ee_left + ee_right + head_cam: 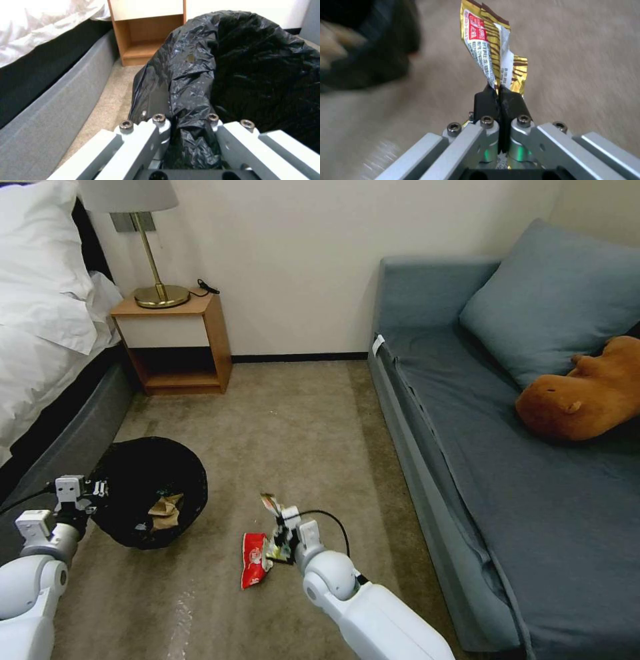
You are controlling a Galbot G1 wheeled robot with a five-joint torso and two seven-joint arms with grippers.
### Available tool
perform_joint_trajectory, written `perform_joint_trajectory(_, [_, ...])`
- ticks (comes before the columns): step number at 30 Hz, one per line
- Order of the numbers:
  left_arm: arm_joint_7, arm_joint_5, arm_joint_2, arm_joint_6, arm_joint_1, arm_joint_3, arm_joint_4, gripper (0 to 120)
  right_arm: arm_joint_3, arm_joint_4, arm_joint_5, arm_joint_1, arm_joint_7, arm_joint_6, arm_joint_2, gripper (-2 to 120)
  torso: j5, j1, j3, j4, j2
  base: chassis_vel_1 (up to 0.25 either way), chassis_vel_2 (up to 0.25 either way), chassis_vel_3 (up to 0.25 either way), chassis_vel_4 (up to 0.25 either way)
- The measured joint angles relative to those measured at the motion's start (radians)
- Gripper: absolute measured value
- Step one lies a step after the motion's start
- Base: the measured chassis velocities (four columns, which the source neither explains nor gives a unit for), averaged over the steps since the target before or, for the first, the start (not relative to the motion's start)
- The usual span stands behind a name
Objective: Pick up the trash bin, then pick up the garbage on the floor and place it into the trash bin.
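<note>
The right hand (pixel 500 96) is pinched shut on the light, crinkly gold wrapper (pixel 493 45) above the floor; the left hand (pixel 186 125) clamps the trash bin (pixel 148 492) rim, bag slippery

Left hand (pixel 188 130) apparently pinches trash bin (pixel 233 70) (rim).

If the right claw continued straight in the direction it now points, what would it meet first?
Probably only bare carpet. The right claw, shut on the gold-brown wrapper, points out over open floor, with the trash bin off to one side of that line. Depth is unclear, so the bin's edge might be closer than it looks.
</note>
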Motion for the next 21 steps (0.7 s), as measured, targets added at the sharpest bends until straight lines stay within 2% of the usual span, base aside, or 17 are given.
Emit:
perform_joint_trajectory(6, [0.001,0.019,-0.017,0.000,0.001,0.013,-0.007,4,-0.034,0.073,0.053,0.033,-0.038,0.021,0.005,0,0.0000,0.000,0.000,0.0000,0.000,0.000,0.000,0.000,0.000])
perform_joint_trajectory(10, [0.003,0.028,-0.026,0.002,-0.001,0.017,-0.010,4,-0.045,0.072,0.072,0.056,-0.051,0.047,0.022,0,-0.0001,0.000,0.000,0.0000,0.000,0.000,0.000,0.000,0.000])
perform_joint_trajectory(15, [0.005,0.052,-0.064,0.015,-0.007,0.032,-0.026,4,-0.044,-0.005,0.092,0.113,-0.105,0.146,0.129,0,0.0000,0.000,0.000,0.0000,0.000,0.000,0.000,0.000,0.000])
perform_joint_trajectory(16, [0.005,0.052,-0.064,0.015,-0.007,0.032,-0.026,4,-0.044,-0.005,0.092,0.113,-0.105,0.146,0.129,0,0.0000,0.000,0.000,0.0000,0.000,0.000,0.000,0.000,0.000])
perform_joint_trajectory(18, [0.008,0.061,-0.075,0.015,-0.007,0.037,-0.029,4,-0.057,-0.064,0.091,0.140,-0.129,0.211,0.159,0,0.0000,0.000,0.000,0.0002,0.000,0.000,0.000,0.000,0.000])
perform_joint_trajectory(21, [0.009,0.069,-0.081,0.015,-0.005,0.040,-0.029,4,-0.076,-0.125,0.083,0.168,-0.154,0.261,0.163,0,0.0000,0.000,0.000,0.0000,0.000,0.000,0.000,0.000,0.000])
